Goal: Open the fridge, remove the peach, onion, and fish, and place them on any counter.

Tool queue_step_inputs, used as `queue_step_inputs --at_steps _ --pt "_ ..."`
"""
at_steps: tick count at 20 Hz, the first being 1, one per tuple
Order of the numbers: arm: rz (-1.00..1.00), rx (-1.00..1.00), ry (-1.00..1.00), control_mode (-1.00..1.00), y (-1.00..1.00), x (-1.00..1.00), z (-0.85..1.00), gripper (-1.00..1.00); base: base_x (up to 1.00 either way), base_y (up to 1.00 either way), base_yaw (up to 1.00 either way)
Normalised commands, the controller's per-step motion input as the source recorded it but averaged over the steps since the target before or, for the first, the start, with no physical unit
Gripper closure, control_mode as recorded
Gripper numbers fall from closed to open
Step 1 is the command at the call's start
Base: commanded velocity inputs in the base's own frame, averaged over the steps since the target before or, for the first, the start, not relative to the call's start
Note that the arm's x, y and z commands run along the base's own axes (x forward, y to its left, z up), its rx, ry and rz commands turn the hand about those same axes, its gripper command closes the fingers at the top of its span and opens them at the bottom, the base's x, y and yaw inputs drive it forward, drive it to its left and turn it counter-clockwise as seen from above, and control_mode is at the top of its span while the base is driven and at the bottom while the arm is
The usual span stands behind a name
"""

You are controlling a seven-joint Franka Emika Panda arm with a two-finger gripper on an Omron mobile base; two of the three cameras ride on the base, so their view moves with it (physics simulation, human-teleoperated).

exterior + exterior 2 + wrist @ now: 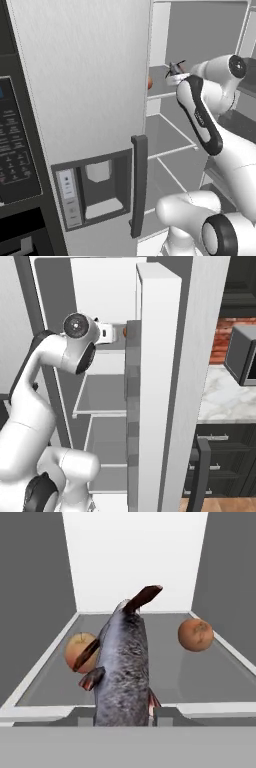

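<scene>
The fish (124,667) stands between the two jaws of the gripper (123,716) in the hand view. The jaws are closed against its two flanks near the head end, so the gripper has hold of the fish. Its grey body runs away from the camera, and the tail with a dark reddish fin points up and toward the white back wall of the fridge (85,90).

The fish is over the front part of a grey shelf (170,677) inside the fridge. I cannot tell if its belly touches the shelf or hangs just above it. Just behind the fish on the left lies a round yellow-orange fruit (80,652), partly hidden by a fin. On the right, well apart from the fish, lies a round brown-orange ball (195,634). Which one is the peach and which one the onion, I cannot tell.

The white front edge of the shelf passes just under the jaws. The shelf has side walls left and right, with free room on both sides of the fish.

In the left base view the arm reaches into the open fridge at the upper shelf. The closed door with the dispenser recess (100,187) and dark handle (138,185) is at its left. In the right base view the open door (160,391) stands edge-on just to the right of the arm, and a marbled worktop (225,398) lies beyond it.
</scene>
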Motion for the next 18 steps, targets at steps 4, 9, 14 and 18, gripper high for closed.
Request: queue_step_inputs --at_steps 4,9,14,18 --pt "-0.05 -0.08 0.0 -1.0 0.0 -1.0 0.23 1.0 0.0 0.0 0.0" --pt "-0.05 -0.07 0.0 -1.0 0.0 -1.0 0.06 1.0 0.0 0.0 0.0" --pt "-0.02 -0.02 0.0 -1.0 0.0 -0.8 0.0 1.0 0.0 0.0 0.0" --pt "0.0 0.0 0.0 1.0 0.0 0.0 0.0 1.0 -0.95 0.0 0.0"
